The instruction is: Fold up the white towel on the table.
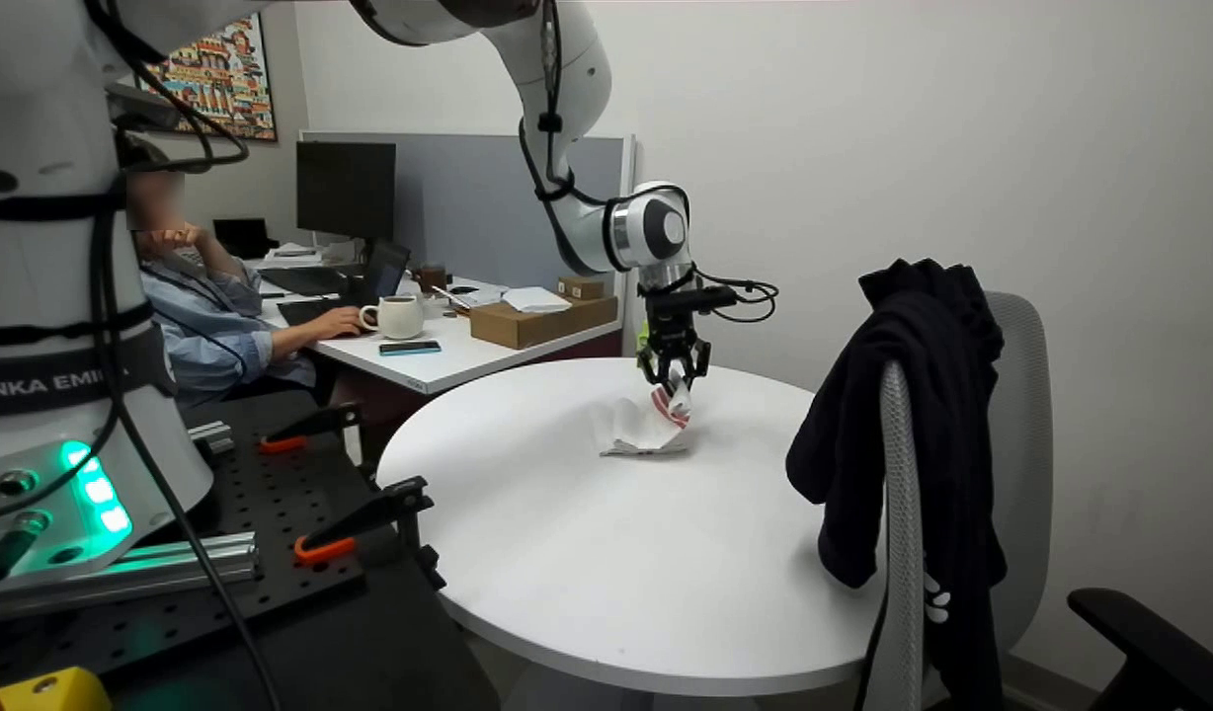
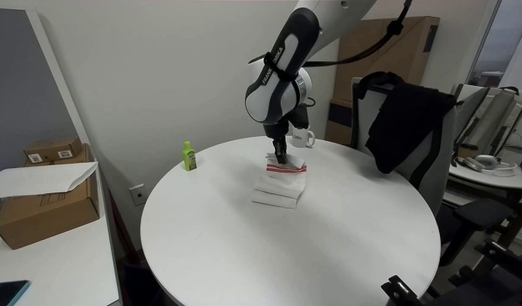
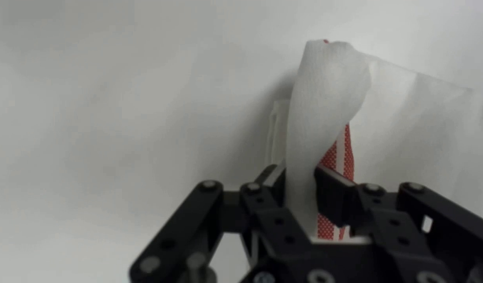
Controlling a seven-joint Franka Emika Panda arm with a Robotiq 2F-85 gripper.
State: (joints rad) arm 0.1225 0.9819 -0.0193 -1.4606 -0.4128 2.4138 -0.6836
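Jaws pointing dn, pinching wht towel (image 2: 282, 183) (arm (image 1: 579, 79) bent abv tbl (image 2: 286, 246)).

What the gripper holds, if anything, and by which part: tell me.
The white towel, by a raised fold beside its red stripes, pinched between the fingertips of the gripper.

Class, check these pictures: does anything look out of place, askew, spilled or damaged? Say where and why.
No spill or damage shows. The towel looks askew near its stripes, where the tool pinches up a crooked fold above flatter layers. The bottle perhaps looks risky, standing so near the rim of the table.
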